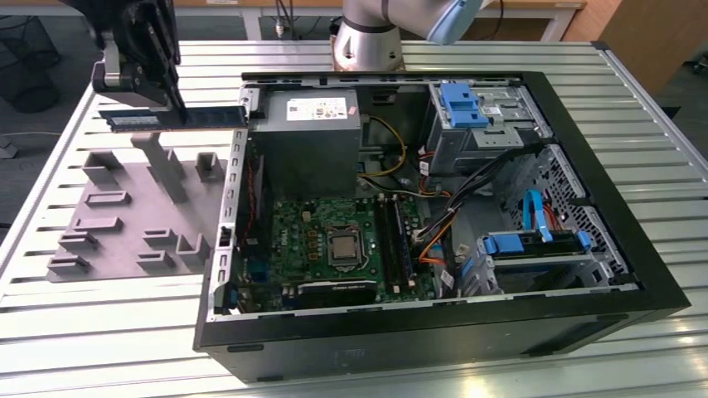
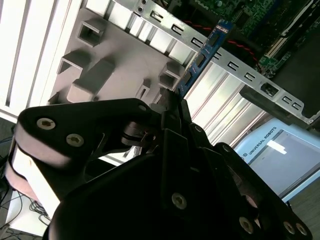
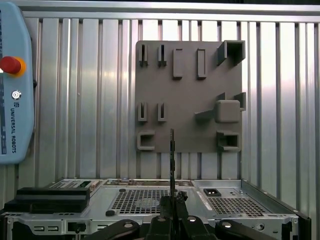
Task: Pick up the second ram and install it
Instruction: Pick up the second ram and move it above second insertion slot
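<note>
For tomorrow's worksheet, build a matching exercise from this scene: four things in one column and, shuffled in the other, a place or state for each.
1 second ram
2 grey fixture
3 computer case
4 motherboard

A open, its inside exposed
B lies flat on the table
C green, inside the case
D clamped in the tool, held in the air

Pairs: 1-D, 2-B, 3-A, 4-C
</note>
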`<state>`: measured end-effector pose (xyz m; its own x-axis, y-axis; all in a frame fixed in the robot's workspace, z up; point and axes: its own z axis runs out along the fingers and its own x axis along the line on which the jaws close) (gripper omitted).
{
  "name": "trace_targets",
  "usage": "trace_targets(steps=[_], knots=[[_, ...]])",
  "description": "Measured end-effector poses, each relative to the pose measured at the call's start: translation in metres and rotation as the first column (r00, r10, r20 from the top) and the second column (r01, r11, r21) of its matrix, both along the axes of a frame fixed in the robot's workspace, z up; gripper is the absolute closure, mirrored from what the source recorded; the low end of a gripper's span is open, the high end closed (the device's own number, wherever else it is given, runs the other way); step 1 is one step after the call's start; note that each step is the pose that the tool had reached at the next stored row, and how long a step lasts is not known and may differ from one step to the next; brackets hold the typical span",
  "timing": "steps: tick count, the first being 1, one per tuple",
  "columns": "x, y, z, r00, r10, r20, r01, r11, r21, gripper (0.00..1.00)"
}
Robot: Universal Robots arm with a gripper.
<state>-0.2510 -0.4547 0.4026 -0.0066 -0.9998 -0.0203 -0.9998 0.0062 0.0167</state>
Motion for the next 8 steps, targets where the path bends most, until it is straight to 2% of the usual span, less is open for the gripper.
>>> trace_targets(steps=[8], knots=[[0.0059, 0.0, 0.0, 1.0, 0.0, 0.0, 0.0, 1.0, 0.0, 0.86]])
